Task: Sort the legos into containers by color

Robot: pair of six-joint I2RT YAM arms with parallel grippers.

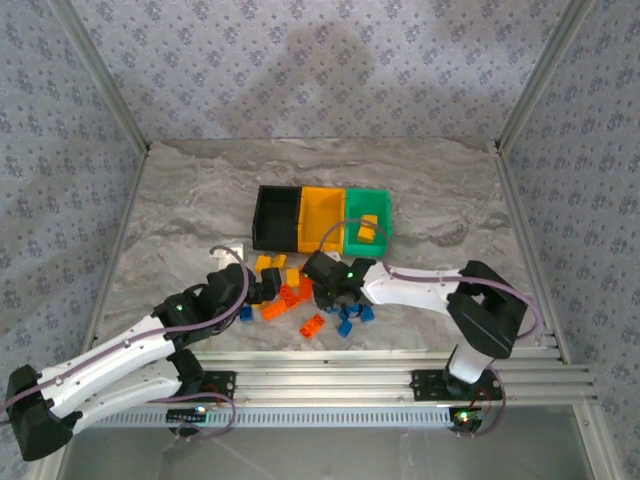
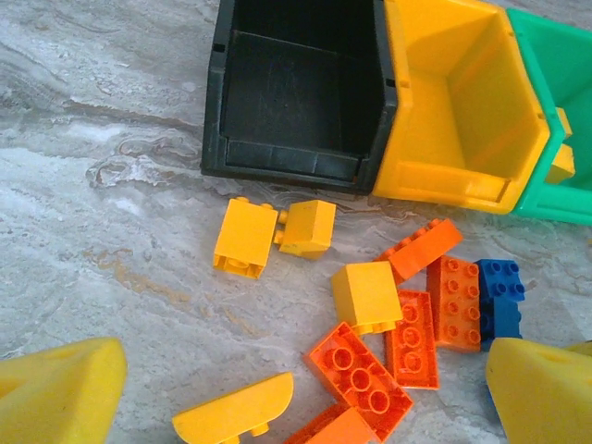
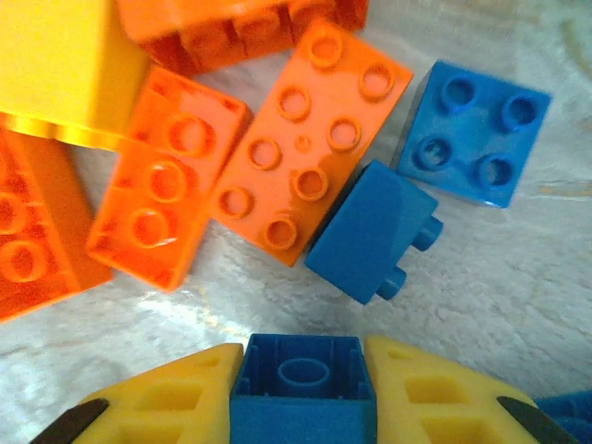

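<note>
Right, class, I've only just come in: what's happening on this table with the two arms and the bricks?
Bricks are being sorted by colour into bins. The right end effector grips a blue brick at the edge of those loose on the table. The left end effector hangs open above yellow and orange bricks, holding nothing. A yellow brick already lies in the green bin.

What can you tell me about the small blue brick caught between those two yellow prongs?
The blue brick is a small square block of glossy plastic. Its hollow underside faces the wrist camera, showing thin walls and one round tube in the middle. The right tool's two yellow fingers press against its left and right sides. No neighbouring brick touches it; whether it rests on the tabletop cannot be told.
</note>
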